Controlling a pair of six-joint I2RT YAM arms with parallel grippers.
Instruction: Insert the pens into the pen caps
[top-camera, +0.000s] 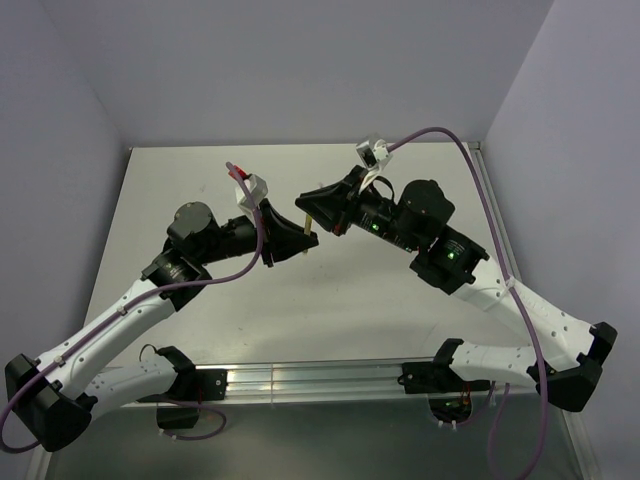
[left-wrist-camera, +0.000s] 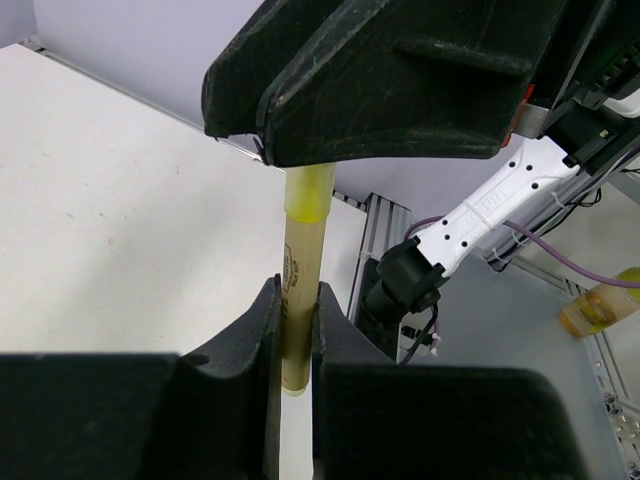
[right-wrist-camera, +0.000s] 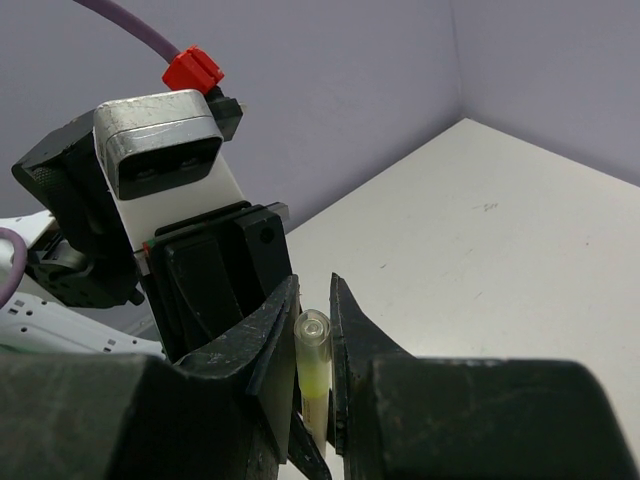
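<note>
The yellow pen (left-wrist-camera: 298, 290), a thin tan barrel, stands between the fingers of my left gripper (left-wrist-camera: 297, 300), which is shut on it. Its upper end sits in a pale yellowish pen cap (left-wrist-camera: 309, 192) that runs up into the right gripper's black jaws. In the right wrist view my right gripper (right-wrist-camera: 314, 305) is shut on that clear cap (right-wrist-camera: 313, 345), with the pen's yellow-green tip showing inside it. In the top view the two grippers, left (top-camera: 308, 240) and right (top-camera: 308, 207), meet above the middle of the table with the pen (top-camera: 308, 226) between them. The blue and grey-purple pens and the other caps are out of view.
An aluminium rail (top-camera: 320, 380) runs along the table's near edge between the arm bases. Grey walls close the table at the back and sides. The right arm's white link (left-wrist-camera: 480, 215) is to the right of the pen. A blurred yellowish object (left-wrist-camera: 600, 305) lies off the table.
</note>
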